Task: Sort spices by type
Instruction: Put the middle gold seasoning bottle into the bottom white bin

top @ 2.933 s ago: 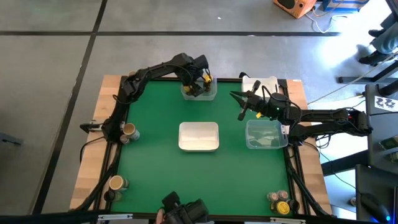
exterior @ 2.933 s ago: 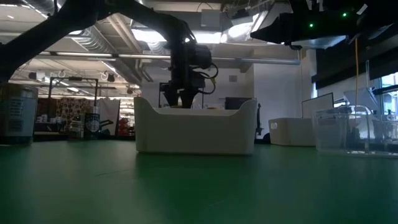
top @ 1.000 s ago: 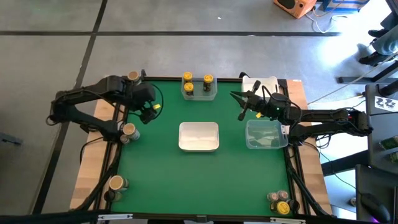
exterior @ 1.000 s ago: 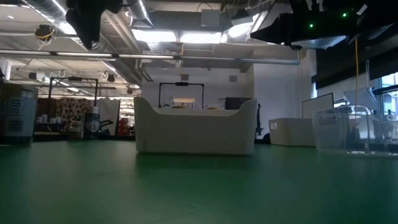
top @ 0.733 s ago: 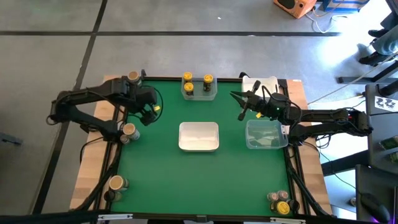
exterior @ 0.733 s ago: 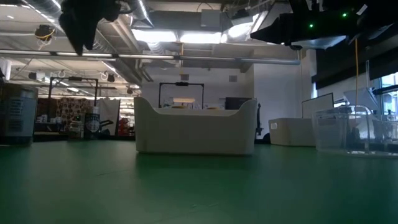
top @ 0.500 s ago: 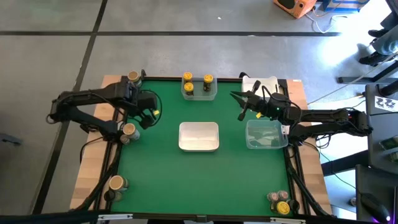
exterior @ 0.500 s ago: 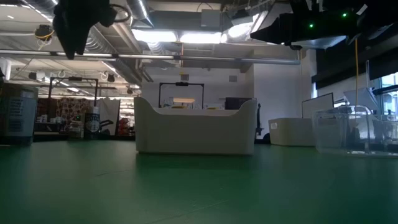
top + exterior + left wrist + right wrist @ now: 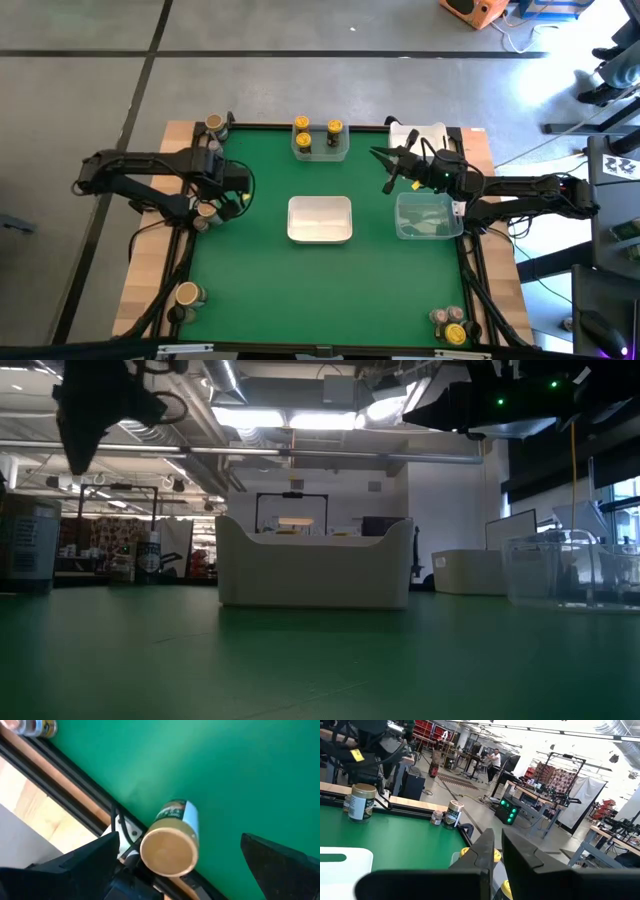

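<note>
A large industrial workshop or robotics lab is showing around the green surface (image 9: 260, 270). Fluorescent strips and exposed ducts (image 9: 190, 420) are running overhead, red storage bins (image 9: 427, 729) are lining the far shelves, metal-framed workbenches (image 9: 555, 800) are standing across a bare concrete floor (image 9: 300, 90), and a person (image 9: 495, 758) is standing among the benches in the distance.

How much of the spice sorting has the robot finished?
Three yellow-capped jars already stand in the clear tub at the table's far edge. The left gripper, jaws open, is over a tan-capped jar at the left edge. Jars at the corners are unsorted; the white tub is empty.
</note>
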Controlling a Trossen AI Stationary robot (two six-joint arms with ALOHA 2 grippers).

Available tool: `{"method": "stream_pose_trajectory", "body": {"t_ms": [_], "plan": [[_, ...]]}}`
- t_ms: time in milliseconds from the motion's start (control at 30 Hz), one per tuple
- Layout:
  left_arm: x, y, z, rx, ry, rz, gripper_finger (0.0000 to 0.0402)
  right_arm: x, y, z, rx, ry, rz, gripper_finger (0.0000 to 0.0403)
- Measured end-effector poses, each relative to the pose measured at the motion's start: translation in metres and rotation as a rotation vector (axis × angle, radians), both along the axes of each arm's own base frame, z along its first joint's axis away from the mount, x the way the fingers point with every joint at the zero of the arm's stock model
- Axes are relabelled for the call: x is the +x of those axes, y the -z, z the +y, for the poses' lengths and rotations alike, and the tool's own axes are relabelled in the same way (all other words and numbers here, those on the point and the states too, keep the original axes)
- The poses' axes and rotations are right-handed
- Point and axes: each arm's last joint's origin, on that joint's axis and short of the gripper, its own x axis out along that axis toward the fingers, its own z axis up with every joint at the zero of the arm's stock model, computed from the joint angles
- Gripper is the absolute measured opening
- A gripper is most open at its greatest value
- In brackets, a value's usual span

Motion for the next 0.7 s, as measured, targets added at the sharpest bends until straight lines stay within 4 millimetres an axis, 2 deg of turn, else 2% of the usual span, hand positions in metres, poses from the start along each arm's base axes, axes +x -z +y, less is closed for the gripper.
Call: {"method": "stream_pose_trajectory", "body": {"t_ms": [167,333,533,700], "plan": [[-0.006,0.008,-0.002,-0.014,0.079,0.037,0.0399,0.0,0.0,0.0,0.0,0.0,0.001,0.0039],[-0.003,0.009,-0.002,-0.003,0.009,0.004,0.0399,0.0,0.0,0.0,0.0,0.0,0.001,0.0039],[-0.006,0.009,-0.002,-0.007,0.024,0.034,0.0398,0.0,0.0,0.0,0.0,0.0,0.001,0.0039],[-0.011,0.026,-0.005,-0.017,0.07,0.101,0.0398,0.0,0.0,0.0,0.0,0.0,0.001,0.0039]]}}
